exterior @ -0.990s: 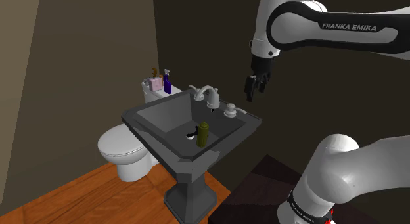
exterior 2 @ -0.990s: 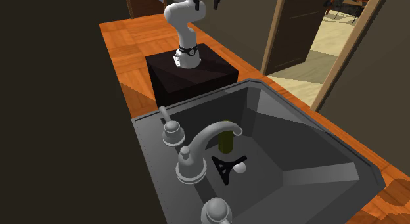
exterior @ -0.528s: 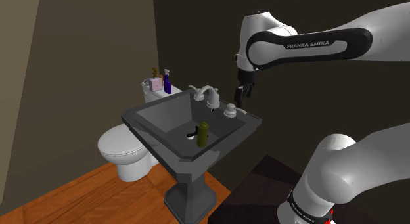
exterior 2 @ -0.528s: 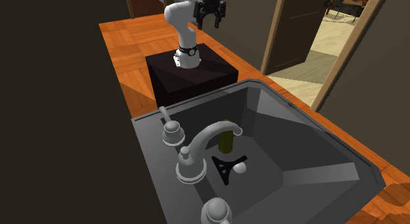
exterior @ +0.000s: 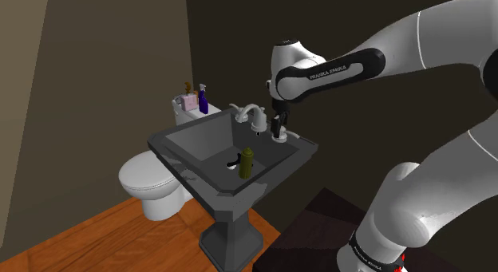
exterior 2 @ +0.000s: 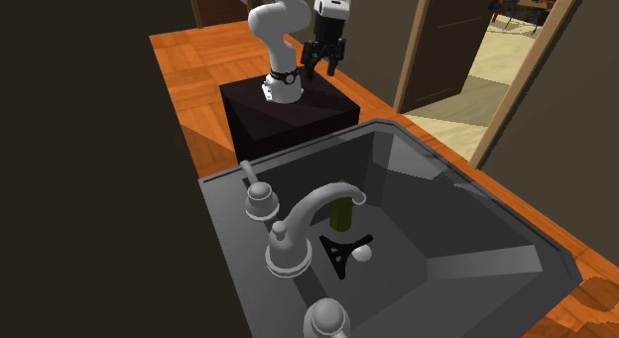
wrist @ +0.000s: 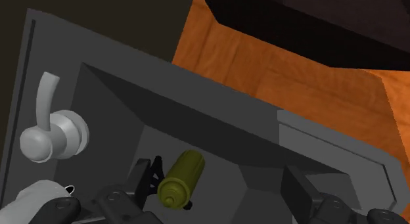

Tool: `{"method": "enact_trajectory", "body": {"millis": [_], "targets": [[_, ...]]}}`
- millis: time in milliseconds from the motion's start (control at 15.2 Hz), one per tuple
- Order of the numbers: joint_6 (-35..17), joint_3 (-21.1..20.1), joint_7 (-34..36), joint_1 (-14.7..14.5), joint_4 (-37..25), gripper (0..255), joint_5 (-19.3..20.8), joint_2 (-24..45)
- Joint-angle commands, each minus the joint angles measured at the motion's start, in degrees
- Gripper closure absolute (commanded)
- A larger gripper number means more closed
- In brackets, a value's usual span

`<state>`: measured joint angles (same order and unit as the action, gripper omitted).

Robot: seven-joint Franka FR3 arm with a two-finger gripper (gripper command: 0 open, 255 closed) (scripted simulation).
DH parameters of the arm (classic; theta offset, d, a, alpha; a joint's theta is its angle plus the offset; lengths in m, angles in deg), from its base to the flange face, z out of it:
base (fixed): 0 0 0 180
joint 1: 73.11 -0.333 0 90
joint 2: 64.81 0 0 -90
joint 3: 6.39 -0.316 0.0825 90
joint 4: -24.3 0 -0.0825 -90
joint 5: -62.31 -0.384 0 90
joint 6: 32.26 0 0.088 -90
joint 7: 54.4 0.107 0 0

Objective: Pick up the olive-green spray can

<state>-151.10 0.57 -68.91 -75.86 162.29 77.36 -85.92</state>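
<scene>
The black gripper is hovering, fingers spread, above the angular grey sink's basin. Below, the smooth cylindrical olive-green spray can is standing upright in the basin beside a black drain stopper, under the curved faucet. Beyond, a rounded white toilet is carrying small bottles.

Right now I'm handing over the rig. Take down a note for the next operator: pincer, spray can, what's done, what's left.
Pincer: open, holding nothing, high above the basin of the sink.
Olive-green spray can: upright in the basin, well below the pincer, untouched.
Done: the arm is over the sink, nothing more.
Left: line up over the can, go down into the basin, shut on the can, lift it out. The basin walls are probably the thing to watch on the way down.
</scene>
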Motion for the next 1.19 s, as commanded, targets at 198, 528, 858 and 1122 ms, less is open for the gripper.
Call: {"method": "enact_trajectory", "body": {"millis": [198, 528, 858, 1122], "targets": [[-8.66, 1.48, -4.29, 0.02, -2.72, 0, 2.15, 10.61], [-15.41, 1.99, -7.92, 0.04, -7.86, 0, 3.62, 21.79], [-20.55, 1.9, -11.29, 0.28, -14.68, 0, 4.89, 32.99], [-23.43, 1.52, -13.81, 0.57, -21.32, 0, 5.91, 41.88]]}}
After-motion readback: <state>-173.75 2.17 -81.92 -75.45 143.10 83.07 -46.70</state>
